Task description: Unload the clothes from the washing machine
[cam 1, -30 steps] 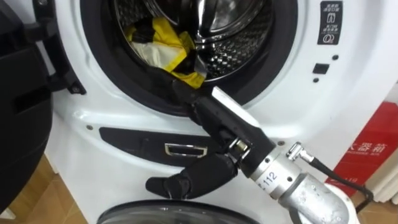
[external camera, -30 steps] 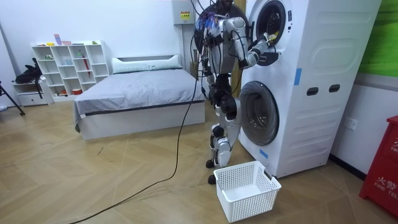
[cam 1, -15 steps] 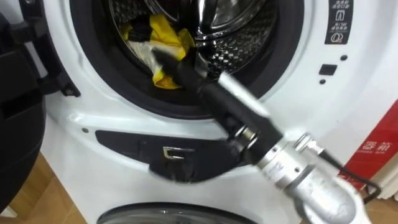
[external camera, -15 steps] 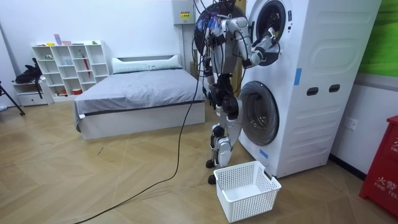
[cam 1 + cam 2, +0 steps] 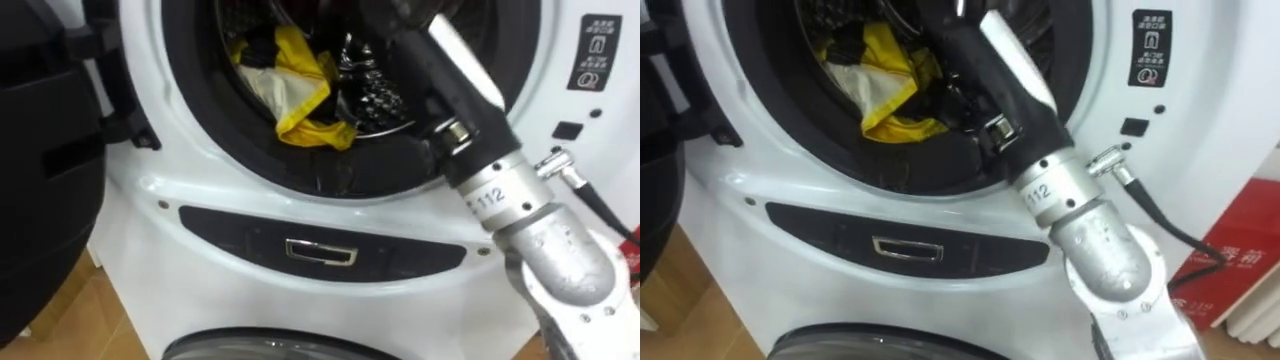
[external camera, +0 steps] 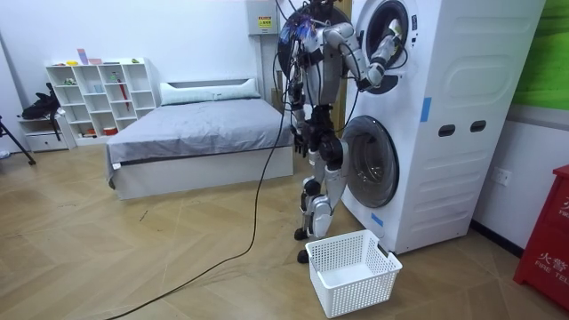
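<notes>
A bundle of clothes (image 5: 298,82), yellow and white with a black piece, lies at the front left of the upper washing machine's drum (image 5: 375,95). My right arm comes in from the lower right, and my right hand (image 5: 430,60) is inside the drum opening, to the right of the bundle and above it. Its fingers run past the top edge of both eye views. In the right eye view the right hand (image 5: 990,70) passes beside the clothes (image 5: 885,85) with nothing seen in it. My left hand (image 6: 298,140) hangs low by my hip in the room view.
The drum's open black door (image 5: 45,170) stands at my left. I stand close before two stacked white machines (image 6: 444,116), the lower one with its door (image 6: 366,160) shut. A white basket (image 6: 351,271) sits on the wooden floor by my feet. A red object (image 5: 1230,270) stands at the right.
My right hand has risen from the panel below the drum's rim into the opening, to the right of the clothes. The eye views have shifted slightly. The clothes lie as before.
</notes>
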